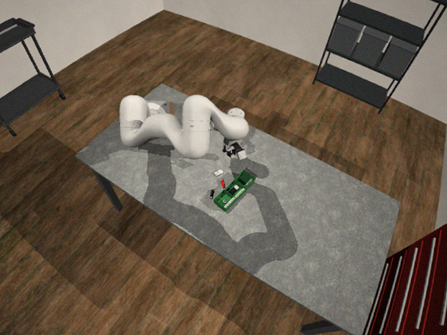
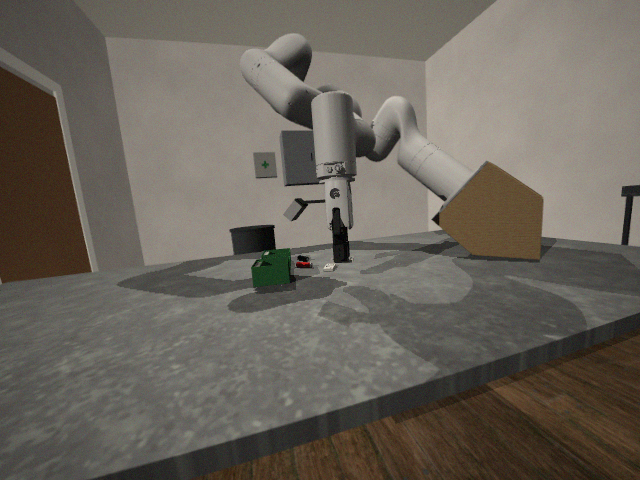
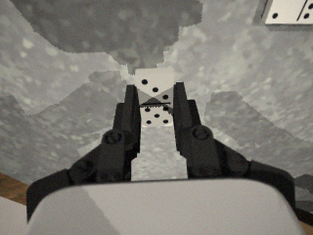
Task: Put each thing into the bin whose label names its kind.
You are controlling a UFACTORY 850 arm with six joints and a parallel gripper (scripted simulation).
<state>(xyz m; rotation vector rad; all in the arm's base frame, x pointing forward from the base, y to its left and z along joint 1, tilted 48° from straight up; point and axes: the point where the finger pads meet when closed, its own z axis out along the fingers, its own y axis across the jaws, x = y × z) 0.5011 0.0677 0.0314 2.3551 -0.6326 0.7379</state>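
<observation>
My gripper [image 3: 156,99] is shut on a white domino with black dots [image 3: 155,98], clear above the table top. In the overhead view the gripper [image 1: 233,150] stands just behind the green bins. In the exterior view its fingers [image 2: 340,253] hang above the table. A row of green bins [image 1: 235,190] lies in front of it and also shows in the exterior view [image 2: 272,267]. A second white domino [image 1: 218,172] lies left of the bins and shows in the wrist view [image 3: 290,11] at the top right. A red thing [image 1: 223,183] and a small black thing [image 1: 211,193] lie beside the bins.
A tan wooden block [image 2: 491,212] covers the arm's base at the right. A dark bin [image 2: 252,238] stands beyond the table. A shelf unit [image 1: 375,45], a cart [image 1: 10,72] and a red drawer cabinet [image 1: 422,285] stand around the table.
</observation>
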